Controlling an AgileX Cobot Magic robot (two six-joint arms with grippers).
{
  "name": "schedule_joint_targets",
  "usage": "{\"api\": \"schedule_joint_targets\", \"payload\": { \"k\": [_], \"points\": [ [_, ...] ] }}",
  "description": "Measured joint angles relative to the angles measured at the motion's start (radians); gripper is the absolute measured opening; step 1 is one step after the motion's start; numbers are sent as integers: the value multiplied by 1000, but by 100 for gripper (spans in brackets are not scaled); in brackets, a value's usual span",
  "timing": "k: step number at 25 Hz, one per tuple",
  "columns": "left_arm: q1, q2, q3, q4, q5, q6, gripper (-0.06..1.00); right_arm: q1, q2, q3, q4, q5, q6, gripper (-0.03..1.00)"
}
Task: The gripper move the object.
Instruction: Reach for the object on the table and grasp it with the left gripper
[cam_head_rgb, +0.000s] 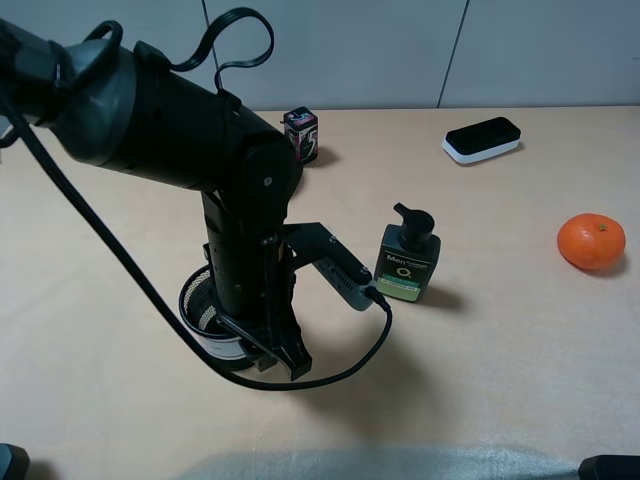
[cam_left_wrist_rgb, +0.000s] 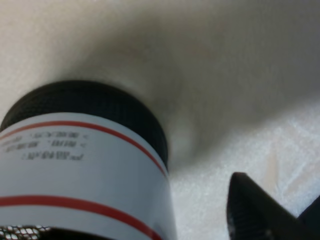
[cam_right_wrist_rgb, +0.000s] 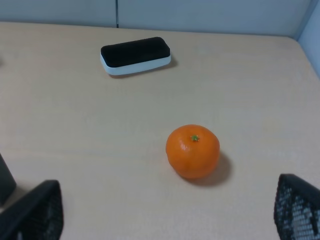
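The black wire-mesh pen cup (cam_head_rgb: 203, 318) with a white band stands on the tan table at the front left. The bulky black left arm hangs over it and hides most of it. My left gripper (cam_head_rgb: 252, 346) is down at the cup's level. In the left wrist view the cup (cam_left_wrist_rgb: 85, 170) fills the left side, showing its black base and red-lined white band. One black finger (cam_left_wrist_rgb: 255, 212) stands beside it with a gap between; the other finger is out of view. My right gripper (cam_right_wrist_rgb: 165, 222) is partly open and empty, low over the table.
A dark green pump bottle (cam_head_rgb: 408, 262) stands just right of the left arm. An orange (cam_head_rgb: 591, 241) (cam_right_wrist_rgb: 192, 151) lies at the right. A black-and-white eraser (cam_head_rgb: 482, 139) (cam_right_wrist_rgb: 135, 55) and a small black box (cam_head_rgb: 301, 134) sit at the back.
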Motion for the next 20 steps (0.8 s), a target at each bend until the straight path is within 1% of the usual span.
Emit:
{"api": "schedule_joint_targets", "payload": {
  "k": [7,16,20],
  "points": [
    [0,0,0,-21,0,0,33,0,0,0,0,0,1,64],
    [0,0,0,-24,1,0,28,0,0,0,0,-1,4,64],
    [0,0,0,-24,13,0,20,0,0,0,0,0,4,64]
  ]
}}
